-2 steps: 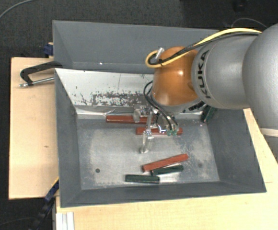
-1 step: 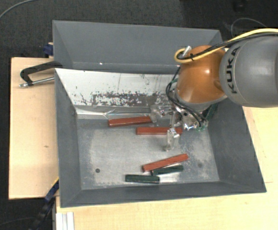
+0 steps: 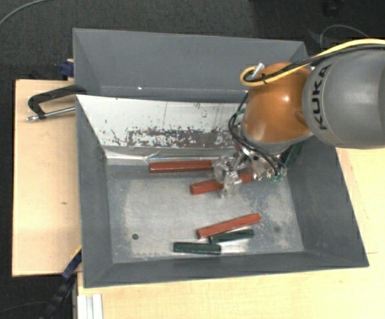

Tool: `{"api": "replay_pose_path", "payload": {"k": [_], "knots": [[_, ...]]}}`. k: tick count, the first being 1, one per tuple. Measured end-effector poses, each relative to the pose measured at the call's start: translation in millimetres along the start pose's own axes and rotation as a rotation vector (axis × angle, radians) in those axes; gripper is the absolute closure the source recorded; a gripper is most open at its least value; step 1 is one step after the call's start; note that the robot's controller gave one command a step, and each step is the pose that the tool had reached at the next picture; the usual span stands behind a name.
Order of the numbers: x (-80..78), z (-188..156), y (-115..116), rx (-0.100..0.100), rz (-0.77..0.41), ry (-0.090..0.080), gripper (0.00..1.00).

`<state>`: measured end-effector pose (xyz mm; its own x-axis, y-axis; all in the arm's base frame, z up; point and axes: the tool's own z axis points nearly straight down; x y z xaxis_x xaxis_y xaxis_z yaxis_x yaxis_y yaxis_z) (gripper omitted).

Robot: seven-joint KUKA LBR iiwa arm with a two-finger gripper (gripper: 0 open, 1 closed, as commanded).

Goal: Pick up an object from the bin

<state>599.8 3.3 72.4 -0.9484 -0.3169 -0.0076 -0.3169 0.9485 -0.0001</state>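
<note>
My gripper (image 3: 228,176) is low in the bin's right middle, just in front of the back wall. It stands right over a short red-brown bar (image 3: 204,188) that lies slanted on the floor; the bar's left end pokes out to the gripper's left and a bit of red shows on its right. A long red-brown bar (image 3: 181,167) lies along the foot of the back wall, its right end close beside the gripper.
Nearer the front lie another red-brown bar (image 3: 229,226) and a dark green bar (image 3: 196,248), with a second dark stick (image 3: 236,235) between them. The arm's orange cover hangs over the bin's back right corner.
</note>
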Motion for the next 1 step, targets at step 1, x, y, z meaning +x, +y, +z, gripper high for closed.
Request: {"api": "replay_pose_path", "payload": {"k": [1], "knots": [[7.3,-142.4,26.0,0.000,-0.017,0.000,1.00]]}}
